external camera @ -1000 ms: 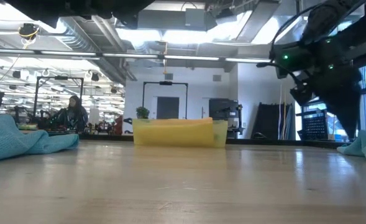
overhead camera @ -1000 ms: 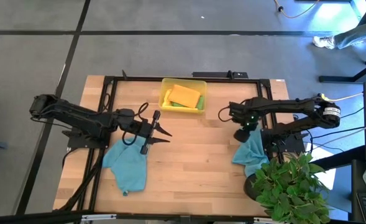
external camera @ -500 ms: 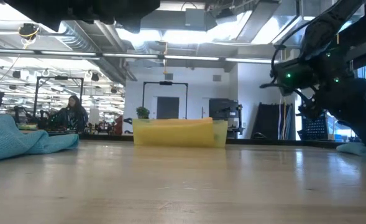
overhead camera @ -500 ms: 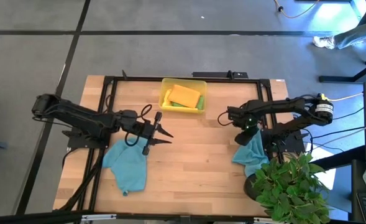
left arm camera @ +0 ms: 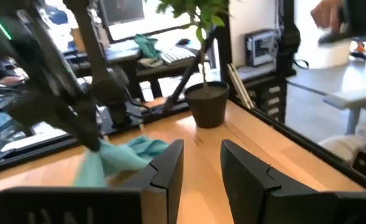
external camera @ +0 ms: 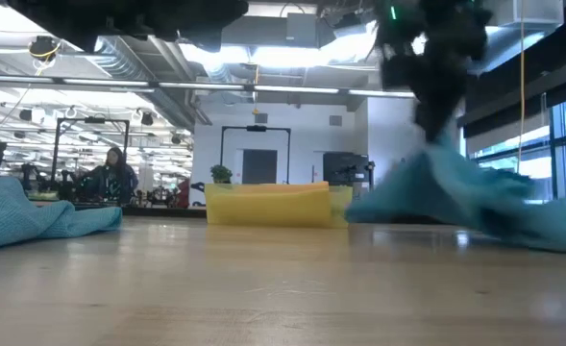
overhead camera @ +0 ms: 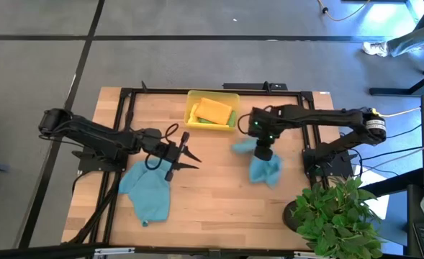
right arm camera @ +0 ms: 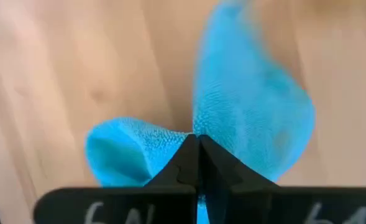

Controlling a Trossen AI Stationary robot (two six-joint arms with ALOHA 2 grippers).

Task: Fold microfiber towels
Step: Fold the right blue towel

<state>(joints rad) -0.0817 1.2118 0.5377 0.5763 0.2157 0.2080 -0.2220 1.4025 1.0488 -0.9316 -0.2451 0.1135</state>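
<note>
One teal-blue towel (overhead camera: 259,167) hangs bunched from my right gripper (overhead camera: 263,151), which is shut on it right of the table's middle; the low view shows this towel (external camera: 475,197) spreading like a tent down to the tabletop. A second teal-blue towel (overhead camera: 147,194) lies crumpled flat on the table at the near left. My left gripper (overhead camera: 188,152) hovers level just beyond that towel's far right corner, open, with nothing between its fingers (left arm camera: 170,165). An orange towel (overhead camera: 214,110) lies on a green one in the yellow tray (overhead camera: 191,108). My right gripper pinches a gathered fold of the teal-blue towel (right arm camera: 189,127) between its two shut fingertips (right arm camera: 202,155). It comes from above, pointing steeply down. The cloth falls away on both sides of the fingers, and its lower edges (external camera: 542,231) trail on the table.
The yellow tray stands at the far middle of the table. A potted plant (overhead camera: 334,212) overhangs the near right corner. A black frame (overhead camera: 125,101) runs along the table's sides. Bare wood lies between the two teal towels.
My right gripper has shut on the teal-blue towel at the right edge, risen and swung toward the table's middle. The towel has been pulled up into a peak and dragged left with it, away from the plant.
</note>
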